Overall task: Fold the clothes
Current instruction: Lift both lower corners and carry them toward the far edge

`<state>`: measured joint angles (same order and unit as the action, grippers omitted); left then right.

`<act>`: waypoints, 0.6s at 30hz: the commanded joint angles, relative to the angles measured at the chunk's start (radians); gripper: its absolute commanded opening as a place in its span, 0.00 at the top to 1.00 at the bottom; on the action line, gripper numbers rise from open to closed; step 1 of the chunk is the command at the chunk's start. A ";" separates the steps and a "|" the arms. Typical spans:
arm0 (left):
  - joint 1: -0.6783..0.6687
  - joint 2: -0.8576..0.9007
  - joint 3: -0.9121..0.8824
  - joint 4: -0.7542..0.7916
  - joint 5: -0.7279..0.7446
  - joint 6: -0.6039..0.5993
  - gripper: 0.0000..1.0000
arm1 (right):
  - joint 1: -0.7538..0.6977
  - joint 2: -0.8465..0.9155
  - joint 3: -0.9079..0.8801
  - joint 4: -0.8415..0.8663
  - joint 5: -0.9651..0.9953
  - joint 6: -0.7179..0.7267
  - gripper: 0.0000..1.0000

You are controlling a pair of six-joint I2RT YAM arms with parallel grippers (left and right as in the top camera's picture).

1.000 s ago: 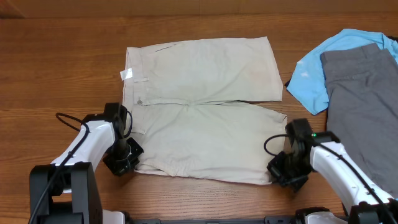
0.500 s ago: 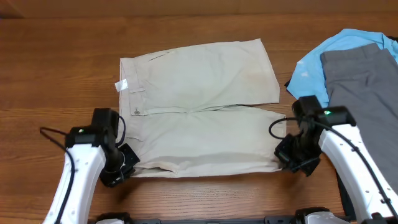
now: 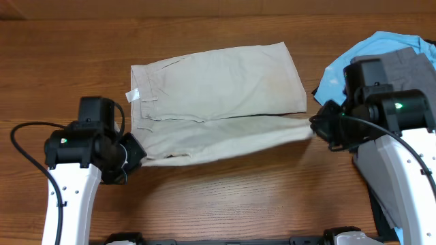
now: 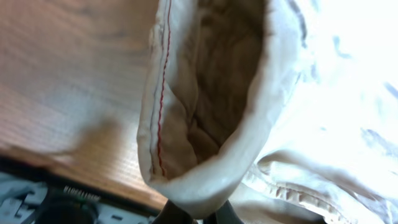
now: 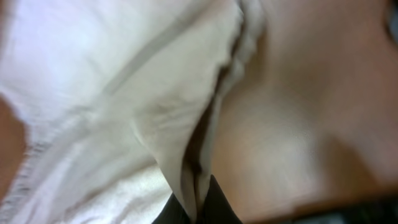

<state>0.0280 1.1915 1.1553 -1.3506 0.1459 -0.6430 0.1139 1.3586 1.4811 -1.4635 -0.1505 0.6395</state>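
The clothes are pale beige shorts (image 3: 218, 85) lying across the table's middle, waistband and small white tag to the left. Their near leg (image 3: 218, 139) is lifted off the wood and stretched between both grippers. My left gripper (image 3: 134, 153) is shut on the waistband corner; in the left wrist view the hem with red stitching (image 4: 186, 124) bulges above the left gripper (image 4: 200, 214). My right gripper (image 3: 315, 129) is shut on the leg's hem corner; in the right wrist view a pinched fold of cloth (image 5: 186, 155) rises from the right gripper (image 5: 198, 208).
A light blue shirt (image 3: 337, 85) lies at the right with grey trousers (image 3: 402, 88) on top of it, close behind the right arm. Bare wooden table (image 3: 225, 197) runs along the front. The left arm's cable loops out at the left.
Both grippers have risen and moved away from the front edge, lifting the near leg's edge off the table and carrying it toward the far leg. The visible near leg has narrowed.
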 commanded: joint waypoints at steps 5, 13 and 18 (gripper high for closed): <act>0.000 0.009 0.072 0.159 -0.039 0.014 0.96 | 0.003 0.086 0.037 0.169 -0.008 -0.088 0.96; 0.000 0.031 0.072 0.342 -0.104 -0.031 0.96 | 0.003 0.170 0.038 0.409 -0.007 -0.125 0.96; 0.000 0.031 0.072 0.447 -0.134 -0.034 0.96 | 0.003 0.170 0.052 0.515 -0.008 -0.124 0.96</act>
<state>0.0277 1.2270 1.1995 -0.9405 0.0727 -0.6586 0.1139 1.5394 1.4998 -0.9707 -0.1699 0.5304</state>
